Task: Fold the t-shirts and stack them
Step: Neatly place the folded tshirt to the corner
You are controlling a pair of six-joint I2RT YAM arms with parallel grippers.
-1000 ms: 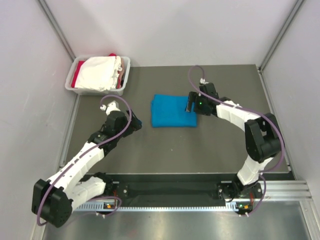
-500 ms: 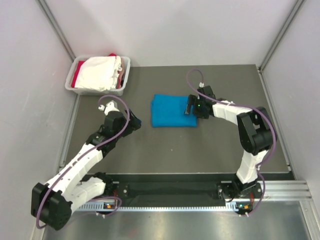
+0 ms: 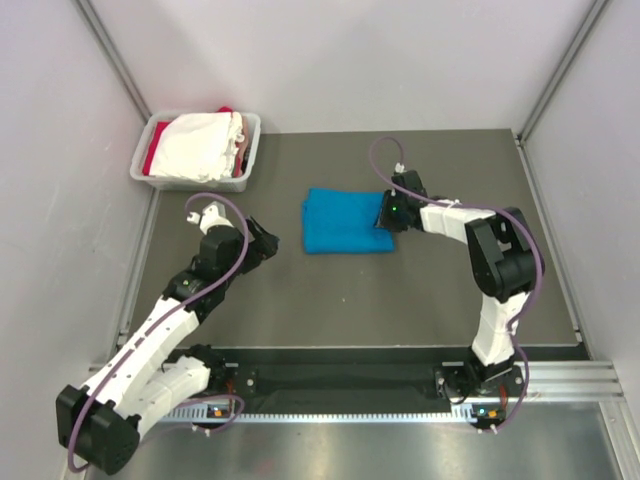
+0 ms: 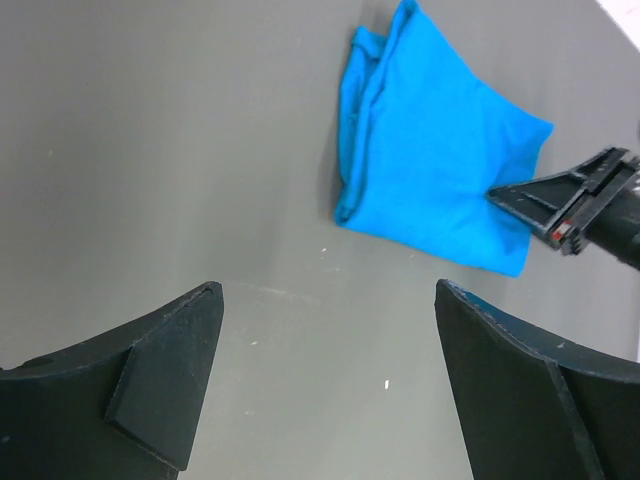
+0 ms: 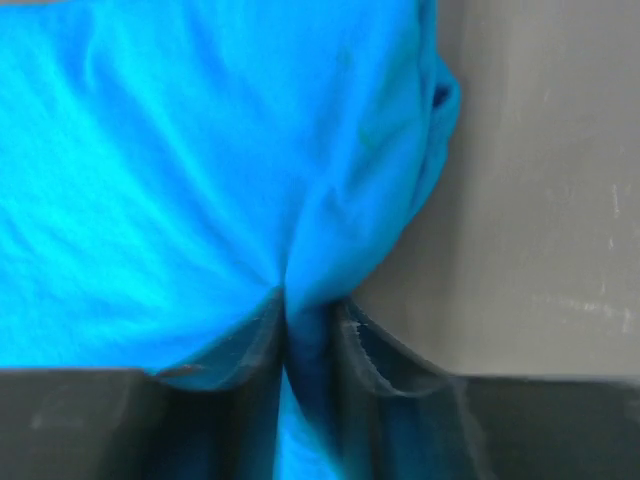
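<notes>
Grey table point(image 3: 400, 290): right gripper point(image 5: 312, 312) has just pinched shut on right edge of folded blue shirt point(image 3: 340, 222); left gripper point(image 4: 325, 310) wide, empty, well apart. Probably a lift to stack next.

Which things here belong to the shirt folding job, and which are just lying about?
Job:
folded blue t-shirt, pinched by the right gripper
white t-shirt
red t-shirt

Lying about:
pale grey plastic tub, holding the white and red ones
</notes>
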